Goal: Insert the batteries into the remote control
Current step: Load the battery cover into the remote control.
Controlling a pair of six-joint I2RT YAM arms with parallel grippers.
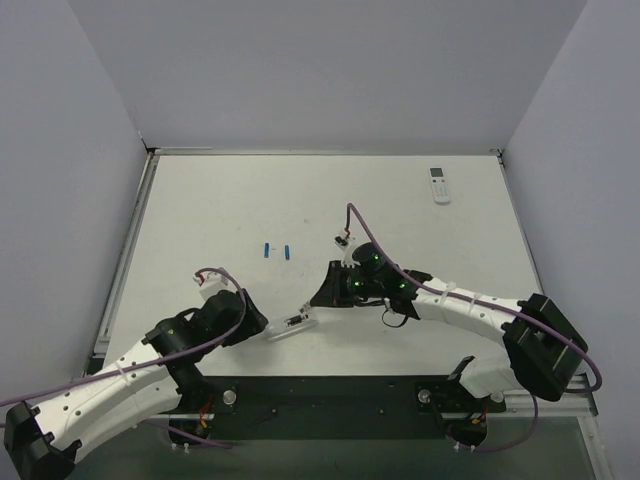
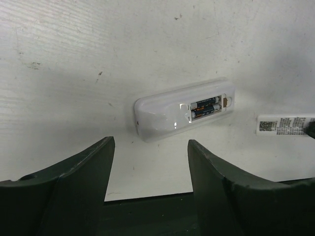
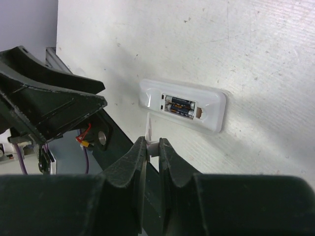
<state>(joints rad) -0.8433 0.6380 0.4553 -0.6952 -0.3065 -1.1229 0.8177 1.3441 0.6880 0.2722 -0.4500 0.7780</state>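
The remote control (image 1: 285,328) lies back up on the table near the front edge, its compartment open. Two dark cells (image 2: 205,107) sit side by side in that compartment (image 3: 180,106). Two blue batteries (image 1: 267,250) (image 1: 287,250) lie loose on the table farther back, apart from both arms. My left gripper (image 2: 151,147) stands open just short of the remote's (image 2: 167,115) closed end, nothing between its fingers. My right gripper (image 3: 153,145) is shut on a thin white battery cover (image 3: 149,125), held on edge beside the remote (image 3: 211,110).
A second white remote (image 1: 439,185) with a small screen lies at the back right. Grey walls enclose the white table (image 1: 220,200) on three sides. The dark base rail (image 1: 330,395) runs along the front edge. The left arm's fingers (image 3: 49,103) show in the right wrist view.
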